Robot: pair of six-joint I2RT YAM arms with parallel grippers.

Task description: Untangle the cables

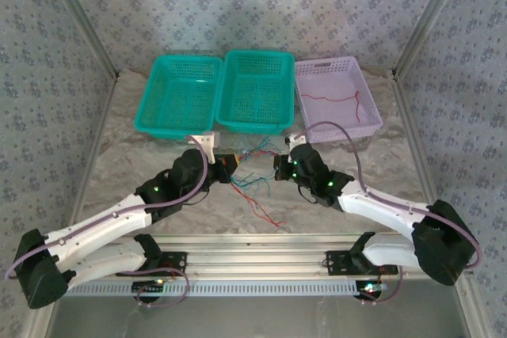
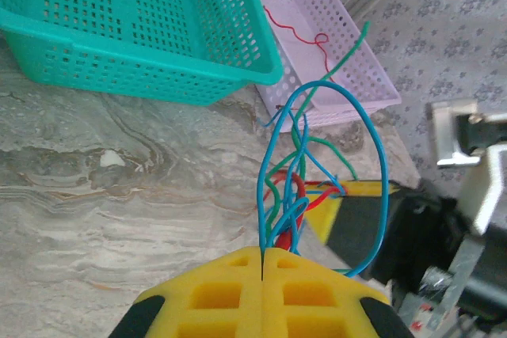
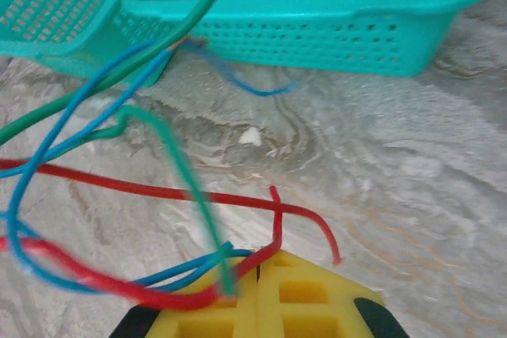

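Observation:
The cables (image 1: 252, 175) are a tangle of thin red, blue and green wires on the marble table, strung between my two grippers, with red ends trailing toward me. My left gripper (image 1: 230, 165) is shut, and a blue cable (image 2: 262, 219) rises out of the seam between its yellow pads (image 2: 317, 290). A blue loop (image 2: 382, 156) arcs over to the other gripper's yellow finger (image 2: 360, 195). My right gripper (image 3: 258, 268) is shut on a red cable (image 3: 277, 231). Blue and green strands (image 3: 170, 148) cross in front of it.
Two teal baskets (image 1: 170, 128) (image 1: 253, 126) and a lilac basket (image 1: 341, 127) stand in a row just beyond the grippers. One red cable (image 1: 337, 100) lies in the lilac basket. Metal frame posts rise at both back corners.

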